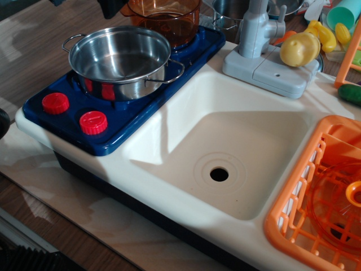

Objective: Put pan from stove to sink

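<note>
- The pan (119, 61) sits upright on the stove (141, 107), on the near burner, its bowl bare and shiny with nothing in it.
- Two wire loop handles stick out from the pan — one toward the far left, one toward the sink side.
- Just behind the pan stands an orange pot (163, 17), translucent and taller; its upper part is cut off by the top edge, so its contents cannot be told.
- Two red knobs (74, 113) sit on the near left corner of the stove, in front of the pan.
- The sink (237, 141) lies just right of the stove; its basin holds nothing, and the round drain hole (219, 174) is open at the bottom.
- A grey faucet (260, 48) stands on the sink's far rim, with a yellow toy (300, 48) just beside it.
- An orange dish rack (321, 197) sits at the right of the sink — an orange translucent round piece lies inside it.
- Only the dark tips of the gripper show at the top edge of this view, so nothing can be said of how its jaws stand or what they hold.
</note>
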`<move>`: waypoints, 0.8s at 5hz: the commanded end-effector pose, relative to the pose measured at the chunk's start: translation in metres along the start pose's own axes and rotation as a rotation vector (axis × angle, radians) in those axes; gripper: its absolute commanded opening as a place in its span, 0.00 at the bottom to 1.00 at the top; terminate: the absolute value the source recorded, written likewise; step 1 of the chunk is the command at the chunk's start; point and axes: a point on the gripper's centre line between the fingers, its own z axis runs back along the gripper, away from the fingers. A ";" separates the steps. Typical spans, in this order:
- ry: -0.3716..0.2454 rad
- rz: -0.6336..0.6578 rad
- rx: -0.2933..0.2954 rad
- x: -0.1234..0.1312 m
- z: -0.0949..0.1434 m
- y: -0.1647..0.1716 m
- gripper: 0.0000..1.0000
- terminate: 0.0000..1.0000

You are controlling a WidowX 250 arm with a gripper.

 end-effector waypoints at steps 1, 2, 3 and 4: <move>0.000 0.000 0.000 0.000 0.000 0.000 1.00 0.00; -0.026 0.093 0.072 0.016 -0.003 0.007 1.00 0.00; -0.037 0.195 0.129 0.013 -0.005 0.010 1.00 0.00; -0.039 0.334 0.139 0.005 -0.007 0.009 1.00 0.00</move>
